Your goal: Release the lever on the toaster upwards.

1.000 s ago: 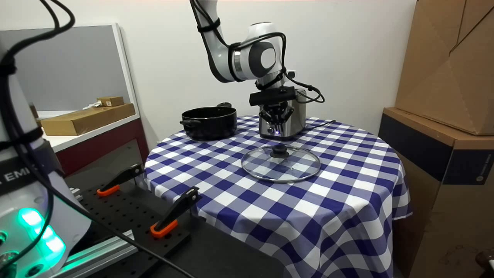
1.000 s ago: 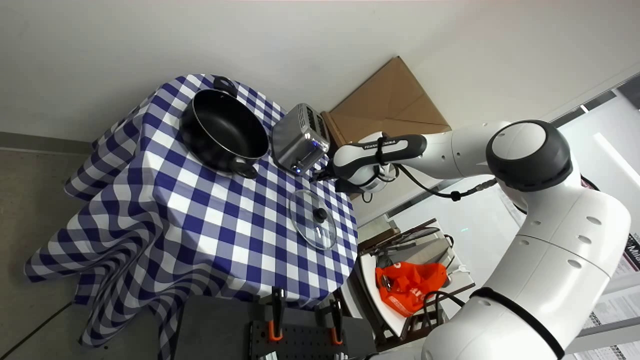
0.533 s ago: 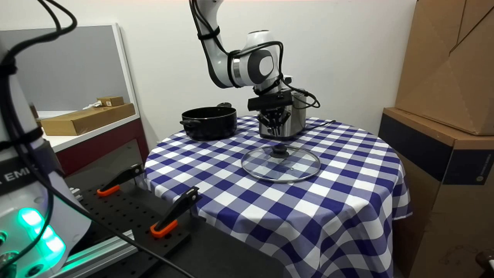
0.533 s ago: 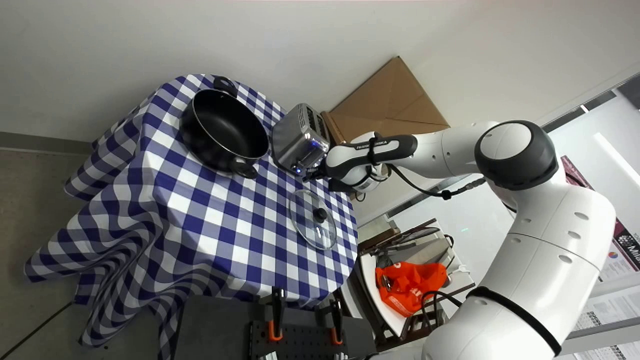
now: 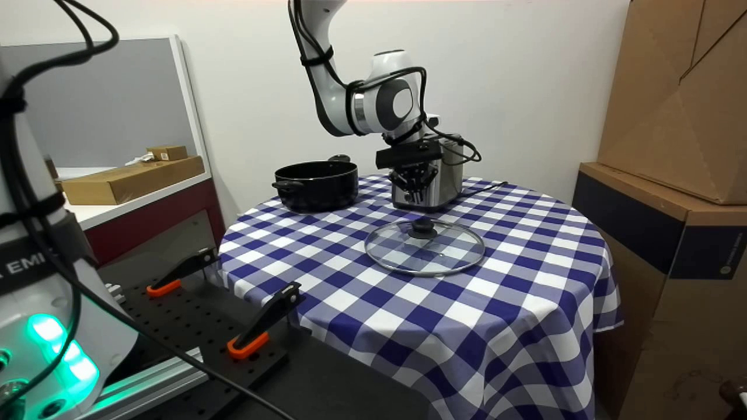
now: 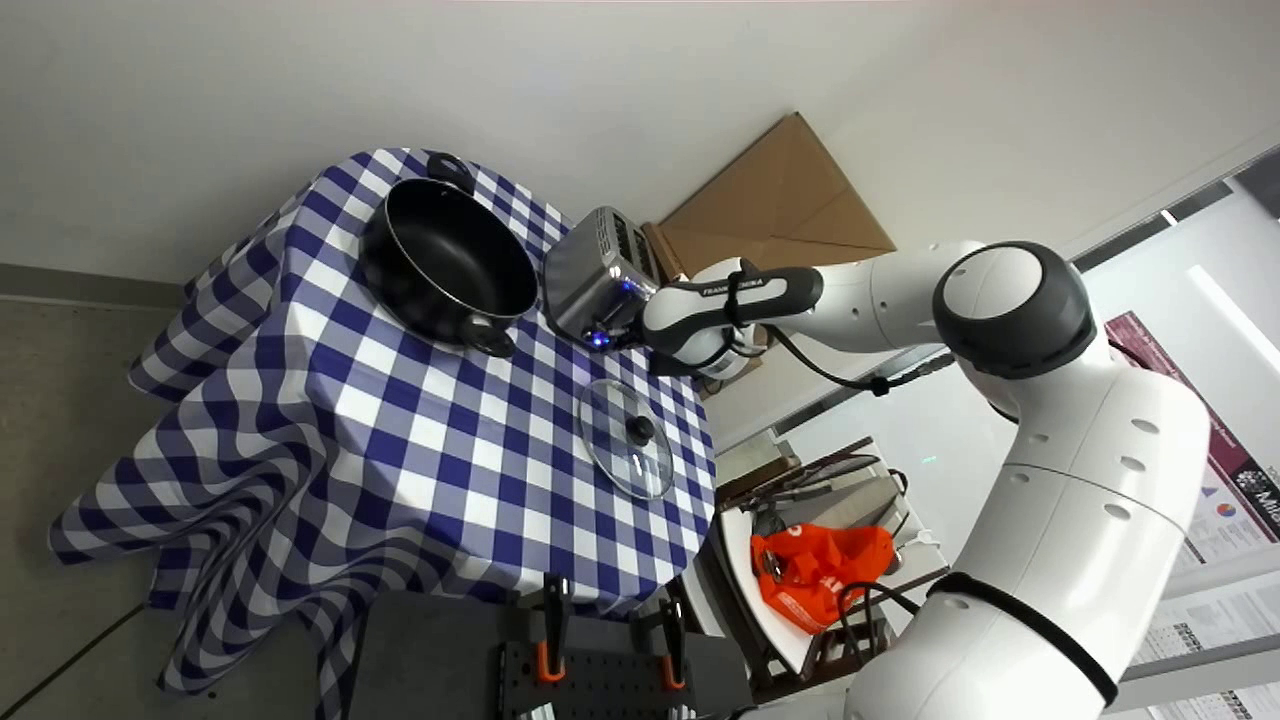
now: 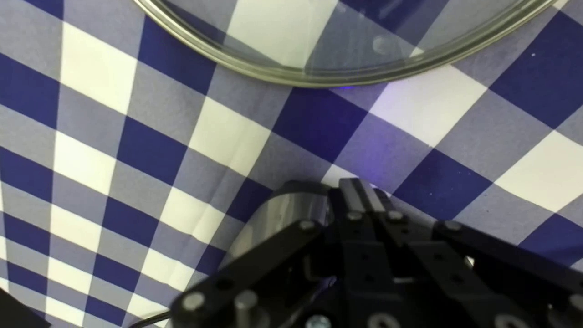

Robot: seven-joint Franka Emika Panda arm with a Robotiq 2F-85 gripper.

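The silver toaster (image 5: 450, 175) stands at the back of the checked table; it also shows in an exterior view (image 6: 585, 280) and, in part, in the wrist view (image 7: 278, 214). A blue light (image 6: 598, 340) glows low on its front end. I cannot make out the lever; the gripper and arm cover part of that end. My gripper (image 5: 416, 197) points down at the toaster's front end, close to it (image 6: 622, 340). I cannot tell whether it touches. In the wrist view the gripper (image 7: 357, 181) has its fingers together, with nothing seen between them.
A glass lid (image 5: 424, 248) with a black knob lies in front of the toaster, its rim showing in the wrist view (image 7: 314, 79). A black pot (image 6: 390, 285) stands beside the toaster. Cardboard boxes (image 5: 671, 105) stand beyond the table.
My gripper has moved down and closer to the toaster's front end, mostly in the first half second and only slightly since. Toaster, lid and pot have not moved.
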